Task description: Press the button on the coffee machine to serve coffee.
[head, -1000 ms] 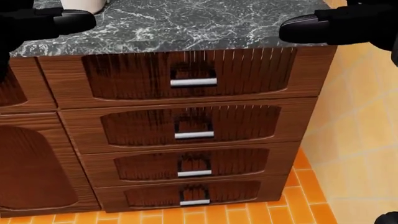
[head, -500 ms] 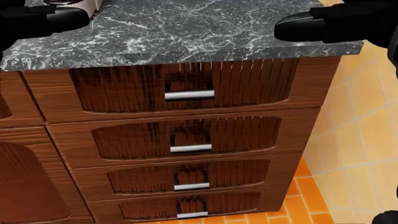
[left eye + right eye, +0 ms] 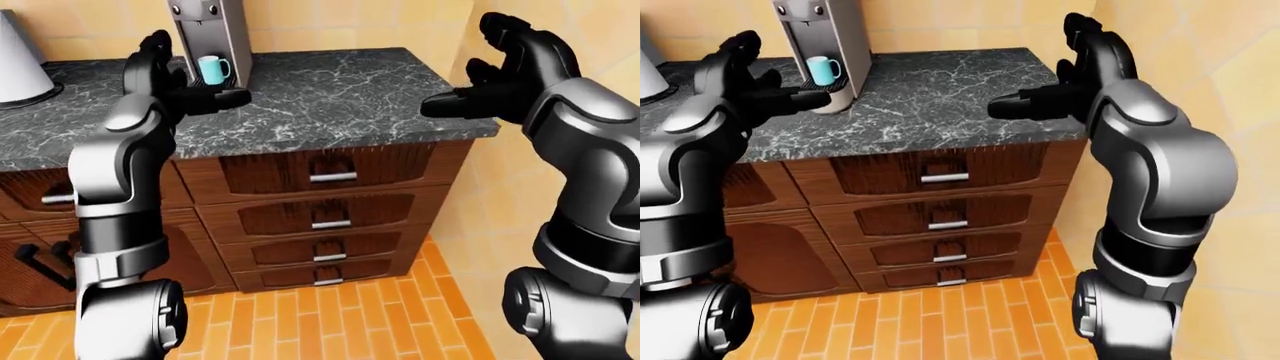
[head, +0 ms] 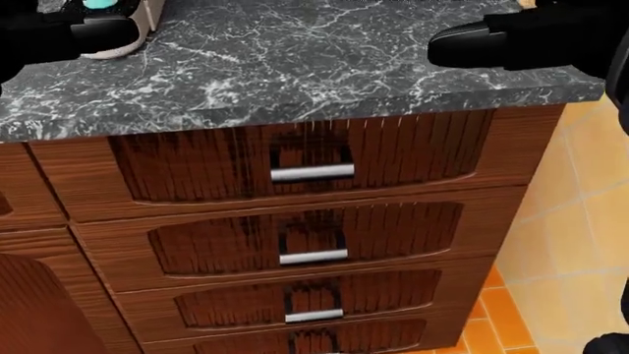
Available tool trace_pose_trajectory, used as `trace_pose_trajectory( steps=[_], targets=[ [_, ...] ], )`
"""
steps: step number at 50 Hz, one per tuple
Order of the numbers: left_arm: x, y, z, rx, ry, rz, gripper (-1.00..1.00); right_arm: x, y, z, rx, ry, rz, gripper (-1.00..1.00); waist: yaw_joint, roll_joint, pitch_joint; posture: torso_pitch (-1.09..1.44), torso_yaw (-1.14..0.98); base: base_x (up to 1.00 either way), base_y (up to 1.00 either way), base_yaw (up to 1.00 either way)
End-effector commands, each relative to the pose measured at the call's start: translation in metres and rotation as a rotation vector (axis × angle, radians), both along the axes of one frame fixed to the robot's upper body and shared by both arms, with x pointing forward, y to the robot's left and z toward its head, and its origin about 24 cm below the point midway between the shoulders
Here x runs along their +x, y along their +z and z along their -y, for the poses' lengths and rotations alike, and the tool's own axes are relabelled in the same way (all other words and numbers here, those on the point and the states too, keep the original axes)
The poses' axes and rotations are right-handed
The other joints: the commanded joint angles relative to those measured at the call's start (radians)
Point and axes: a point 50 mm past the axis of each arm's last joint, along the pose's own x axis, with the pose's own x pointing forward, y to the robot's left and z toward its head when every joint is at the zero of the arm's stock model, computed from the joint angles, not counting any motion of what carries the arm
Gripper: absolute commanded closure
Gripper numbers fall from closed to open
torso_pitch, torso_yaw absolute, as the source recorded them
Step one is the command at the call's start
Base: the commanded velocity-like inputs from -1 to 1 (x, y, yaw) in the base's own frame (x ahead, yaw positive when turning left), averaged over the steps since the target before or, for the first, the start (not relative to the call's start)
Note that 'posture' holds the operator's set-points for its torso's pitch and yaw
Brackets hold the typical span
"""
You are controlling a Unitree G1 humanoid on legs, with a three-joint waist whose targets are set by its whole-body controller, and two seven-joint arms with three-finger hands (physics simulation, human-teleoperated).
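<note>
The silver coffee machine [image 3: 208, 34] stands on the dark marble counter [image 3: 330, 97] against the wall, at the upper left of the left-eye view. A teal cup [image 3: 211, 70] sits under its spout, and two dark round buttons [image 3: 181, 10] show near its top. My left hand [image 3: 192, 88] is raised just below and left of the cup, fingers spread, holding nothing. My right hand [image 3: 468, 73] hovers open over the counter's right end, far from the machine. In the head view only the machine's base [image 4: 123, 38] and cup show at the top left.
Below the counter is a stack of wooden drawers [image 3: 325, 210] with metal bar handles. A cabinet door with a black handle [image 3: 40, 264] is at the left. A pale cone-shaped object [image 3: 18, 60] stands at the counter's left. A beige tiled wall [image 3: 480, 217] closes the right, above the orange floor [image 3: 300, 315].
The whole head view has shifted: the counter looks nearer and lower, and the machine's cup has come in at the top left. Both hands keep their places.
</note>
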Motion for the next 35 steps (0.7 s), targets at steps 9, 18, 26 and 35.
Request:
trace_pose_trajectory(
  steps=[9, 18, 26, 35],
  targets=[
    [-0.0038, 0.0171, -0.0004, 0.006, -0.002, 0.084, -1.00, -0.0021, 0.0122, -0.0004, -0.004, -0.001, 0.067, -1.00, -0.007, 0.008, -0.027, 0.00, 0.00, 0.05, 0.28, 0.00],
    [-0.0036, 0.0187, -0.0009, 0.007, -0.002, 0.083, -1.00, -0.0025, 0.0142, -0.0014, -0.004, 0.002, 0.067, -1.00, -0.019, 0.119, -0.022, 0.00, 0.00, 0.04, 0.32, 0.00],
    [-0.0017, 0.0187, -0.0012, 0.008, -0.001, 0.084, -1.00, 0.0001, 0.0138, -0.0022, -0.005, 0.007, 0.066, -1.00, -0.013, 0.033, -0.020, 0.00, 0.00, 0.05, 0.33, 0.00],
    [-0.0032, 0.0163, -0.0011, 0.004, -0.001, 0.080, -1.00, 0.0000, 0.0079, -0.0024, -0.003, 0.006, 0.062, -1.00, -0.006, -0.006, -0.037, 0.00, 0.00, 0.05, 0.34, 0.00]
  ],
)
